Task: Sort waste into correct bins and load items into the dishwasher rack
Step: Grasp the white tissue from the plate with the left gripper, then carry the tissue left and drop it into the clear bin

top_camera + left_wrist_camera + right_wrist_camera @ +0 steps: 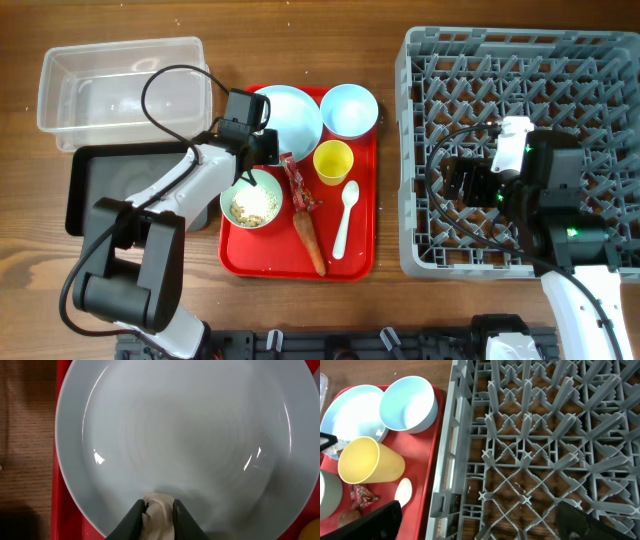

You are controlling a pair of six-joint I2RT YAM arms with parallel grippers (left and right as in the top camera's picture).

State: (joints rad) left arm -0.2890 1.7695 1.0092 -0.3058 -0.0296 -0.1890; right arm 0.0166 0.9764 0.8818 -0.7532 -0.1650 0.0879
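Note:
My left gripper [159, 515] is shut on the small white crumpled scrap [159, 519], right over the near rim of the round white plate [180, 435] on the red tray [355, 262]. In the overhead view this gripper [262, 150] sits between the plate [295, 112] and the pale green bowl [251, 200], which holds beige food scraps. The pale blue bowl [349, 108], yellow cup [333, 161], white spoon [345, 218], red wrapper [298, 187] and carrot [309, 240] lie on the tray. My right gripper [480, 520] is open and empty above the grey dishwasher rack [420, 262].
The clear tub [55, 60] stands at the back left, and the black tray [82, 160] lies just in front of it, partly under my left arm. The red tray lies between the bins and the rack on the wooden table.

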